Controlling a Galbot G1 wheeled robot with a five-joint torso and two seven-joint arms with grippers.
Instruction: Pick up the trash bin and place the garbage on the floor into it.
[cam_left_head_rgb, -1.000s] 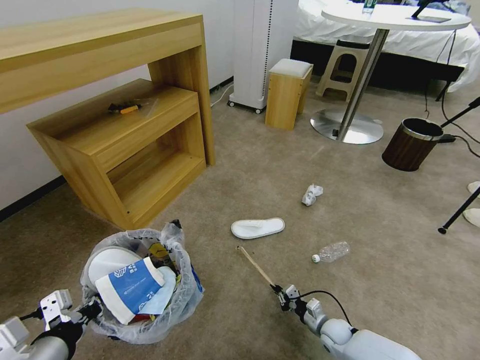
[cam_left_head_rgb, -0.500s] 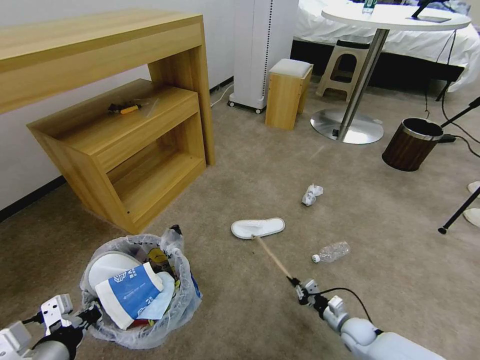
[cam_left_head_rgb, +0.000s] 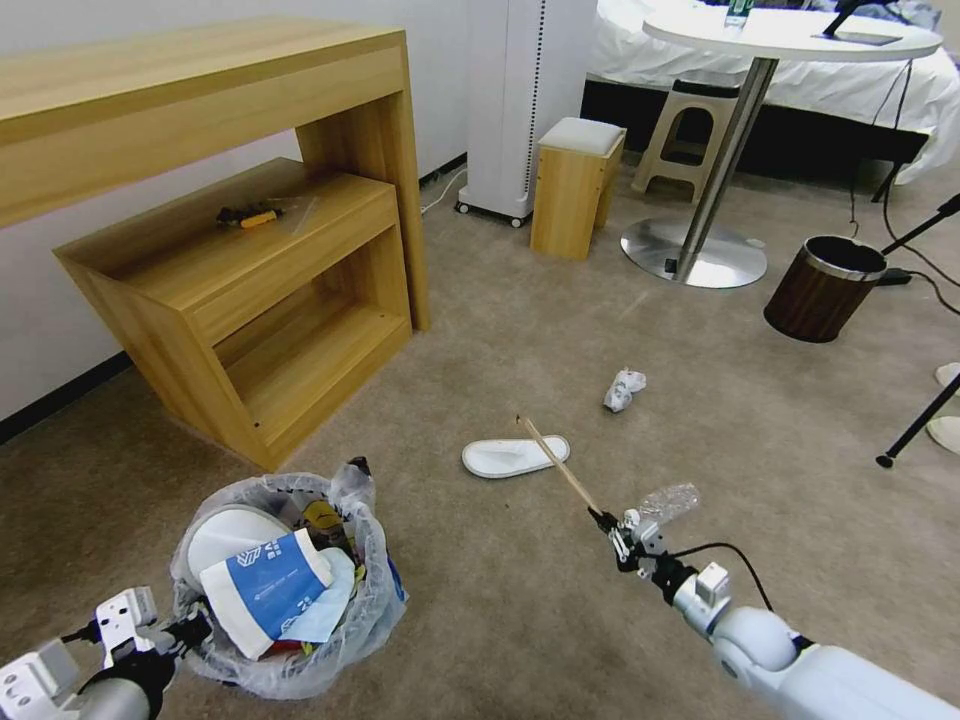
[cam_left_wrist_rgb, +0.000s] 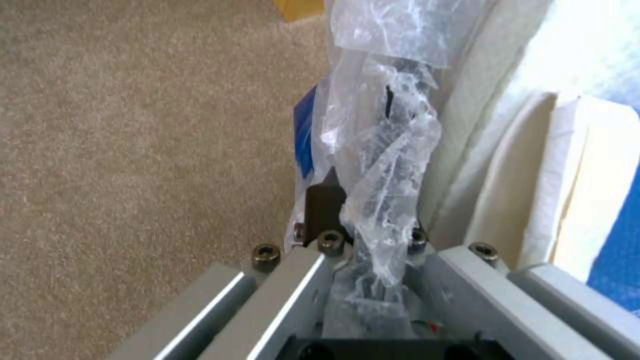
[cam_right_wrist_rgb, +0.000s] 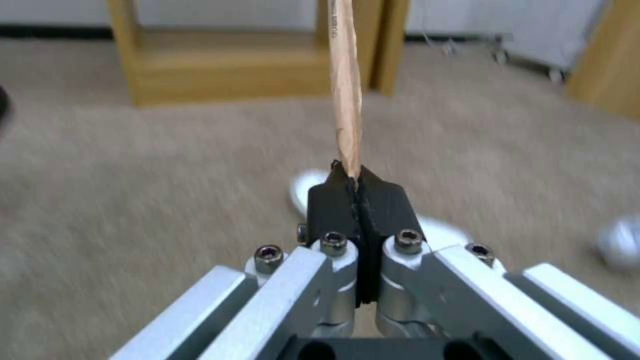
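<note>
Two grippers are at work on the beige carpet floor (cam_left_head_rgb: 520, 640); the left gripper (cam_left_head_rgb: 195, 630), at about 8 o'clock in the head view, is closed on the rim of the trash bin (cam_left_head_rgb: 285, 585), and in the left wrist view its black fingers (cam_left_wrist_rgb: 325, 205) pinch the crinkly plastic liner (cam_left_wrist_rgb: 387, 165) against the bin's edge. The bin is at 7 o'clock, in front of the wooden desk (cam_left_head_rgb: 220, 230), and it is full; a blue and white paper cup (cam_left_head_rgb: 265, 590) and a white flat slipper (cam_left_head_rgb: 230, 535) stick out of it.

The right gripper (cam_left_head_rgb: 605, 520), at about 5 o'clock, is clamped on the lower end of the wooden stick (cam_left_head_rgb: 558, 465); in the right wrist view the two black pads (cam_right_wrist_rgb: 333, 202) are pressed together with the stick (cam_right_wrist_rgb: 347, 90) between them. The stick points up and toward 11 o'clock, and in the head view its far tip crosses over the second white slipper (cam_left_head_rgb: 515, 455), which lies flat on the carpet near the centre; I cannot tell if the tip touches it. The clear bottle (cam_left_head_rgb: 670, 498) lies just beside the right gripper, toward 3 o'clock; the white wad (cam_left_head_rgb: 623, 389) lies farther away, at about 1 o'clock from the slipper. The brown bin with metal rim (cam_left_head_rgb: 825, 287) stands well apart at 2 o'clock, near the base of the round table (cam_left_head_rgb: 790, 35).
</note>
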